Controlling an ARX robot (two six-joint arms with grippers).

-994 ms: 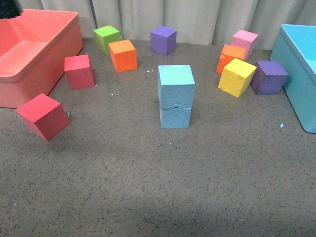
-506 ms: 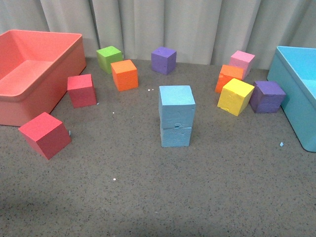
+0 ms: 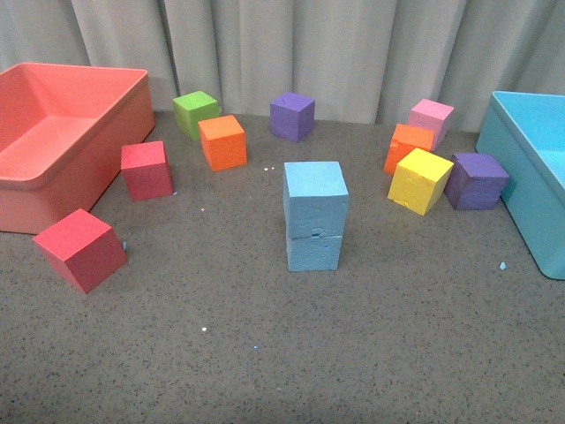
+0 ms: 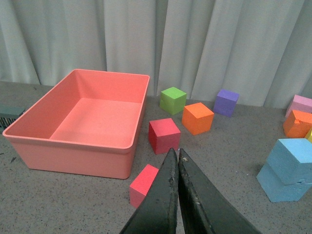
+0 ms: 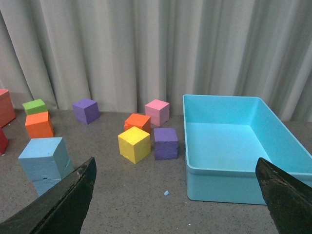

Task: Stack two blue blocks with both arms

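Note:
Two light blue blocks stand stacked in the middle of the table, the upper one (image 3: 315, 196) turned slightly on the lower one (image 3: 313, 251). The stack also shows in the left wrist view (image 4: 290, 168) and in the right wrist view (image 5: 45, 161). Neither arm appears in the front view. My left gripper (image 4: 176, 152) is shut with its fingers pressed together and nothing between them, well away from the stack. My right gripper (image 5: 176, 165) is open wide and empty, its fingers (image 5: 73, 195) at the picture's lower corners, with the stack off to one side.
A salmon bin (image 3: 88, 97) stands at the left and a turquoise bin (image 3: 521, 168) at the right. Two red cubes (image 3: 80, 249) (image 3: 146, 170), green (image 3: 196, 113), orange (image 3: 222, 141) and purple (image 3: 292, 116) cubes lie behind and left; pink (image 3: 431, 118), orange (image 3: 409, 147), yellow (image 3: 420, 180) and purple (image 3: 477, 180) cubes lie right. A curtain closes the back.
The front view has tilted upward, so everything sits lower in the picture and more curtain shows. The black object at the top left corner has gone from view. The stack has not shifted.

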